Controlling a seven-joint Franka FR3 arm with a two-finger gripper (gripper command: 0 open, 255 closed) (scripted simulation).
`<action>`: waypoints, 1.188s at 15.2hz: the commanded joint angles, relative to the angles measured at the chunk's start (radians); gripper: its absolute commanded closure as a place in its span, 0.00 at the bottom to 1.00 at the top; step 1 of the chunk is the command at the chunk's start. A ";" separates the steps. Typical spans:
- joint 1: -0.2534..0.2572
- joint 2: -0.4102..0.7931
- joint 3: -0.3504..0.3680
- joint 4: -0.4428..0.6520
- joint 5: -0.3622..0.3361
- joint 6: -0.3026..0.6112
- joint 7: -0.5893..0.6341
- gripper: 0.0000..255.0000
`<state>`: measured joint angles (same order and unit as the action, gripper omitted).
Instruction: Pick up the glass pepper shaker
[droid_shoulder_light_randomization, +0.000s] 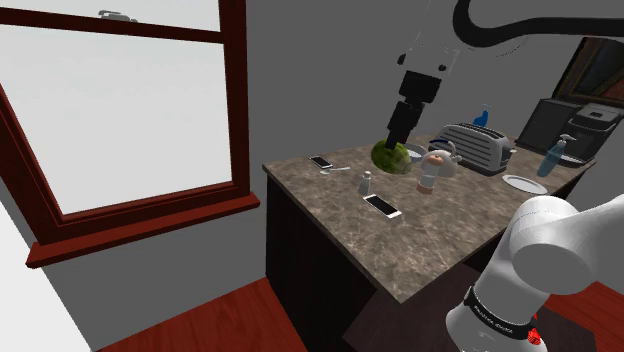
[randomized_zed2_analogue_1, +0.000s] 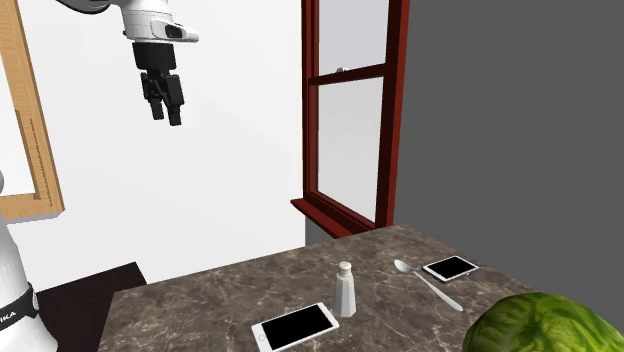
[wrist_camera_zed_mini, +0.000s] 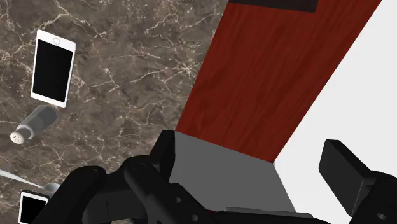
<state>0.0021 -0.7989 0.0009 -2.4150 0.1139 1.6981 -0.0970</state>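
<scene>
- Pincer (randomized_zed2_analogue_1: 167, 112): all black, fingers apart and holding nothing. You see it hanging high over the surface (droid_shoulder_light_randomization: 440, 235), well apart from everything on it.
- Pepper shaker (randomized_zed2_analogue_1: 345, 290): small greyish bottle with a pale perforated cap, standing upright on the marbled brown surface. You find it between the nearer phone and the spoon, close to the edge that faces the window. It is not between the fingers.
- Nearer phone (randomized_zed2_analogue_1: 295, 326): white body, black screen, lying flat just beside the shaker.
- Spoon (randomized_zed2_analogue_1: 425, 283): silver, lying flat on the shaker's other side, bowl pointing toward the window.
- Farther phone (randomized_zed2_analogue_1: 450, 268): white with a black screen, flat, just beside the spoon.
- Lettuce head (randomized_zed2_analogue_1: 540, 325): green, resting on the surface near the spoon.
- Toaster (droid_shoulder_light_randomization: 475, 147): silver, at the back of the surface beyond the lettuce.
- Plate (droid_shoulder_light_randomization: 524, 183): white, near the toaster.
- Blue bottle (droid_shoulder_light_randomization: 555, 157): upright, beside the plate.
- Window (droid_shoulder_light_randomization: 110, 110): dark red frame, set in the wall facing the surface.
</scene>
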 joint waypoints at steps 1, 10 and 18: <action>0.000 0.000 0.000 0.000 0.000 0.000 0.000 0.00; -0.046 0.162 -0.125 -0.069 -0.112 0.213 -0.200 0.00; -0.075 0.391 -0.235 -0.039 -0.173 0.409 -0.369 0.00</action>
<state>-0.0686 -0.4312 -0.2198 -2.4591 -0.0518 2.0880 -0.4426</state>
